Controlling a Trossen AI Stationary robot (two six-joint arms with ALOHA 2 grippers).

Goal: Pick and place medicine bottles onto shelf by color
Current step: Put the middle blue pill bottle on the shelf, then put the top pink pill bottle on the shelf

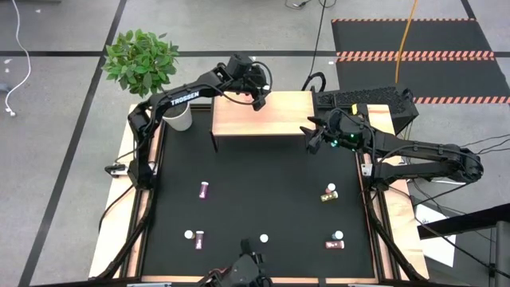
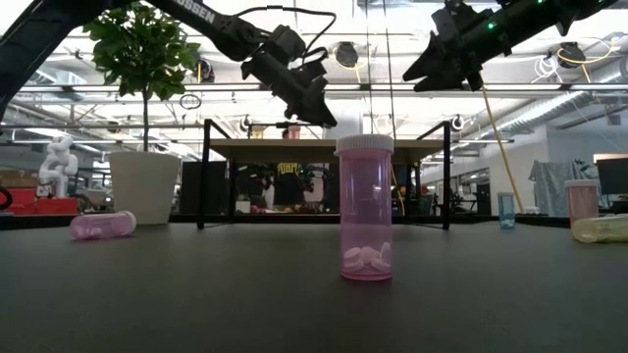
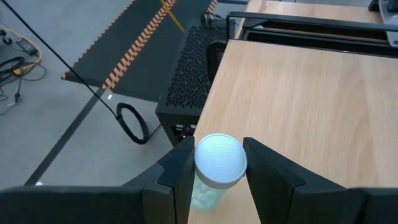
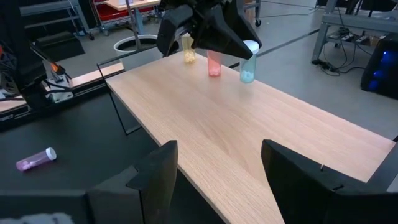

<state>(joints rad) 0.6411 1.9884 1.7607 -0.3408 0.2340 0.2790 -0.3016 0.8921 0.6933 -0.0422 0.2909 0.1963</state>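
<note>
While the left gripper [image 3: 216, 171] pinches the white-capped teal medicine bottle [image 3: 217, 163] at the light wooden shelf's [image 1: 263, 119] twelve o'clock edge, it should lower it upright, then release; the right gripper [image 4: 217, 168], spread, waits nearby.

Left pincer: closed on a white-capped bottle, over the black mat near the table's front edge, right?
Not quite. The left pincer does grip a white-capped bottle, but over the wooden shelf at the table's back, not over the black mat. The high view and left wrist view show it.
</note>
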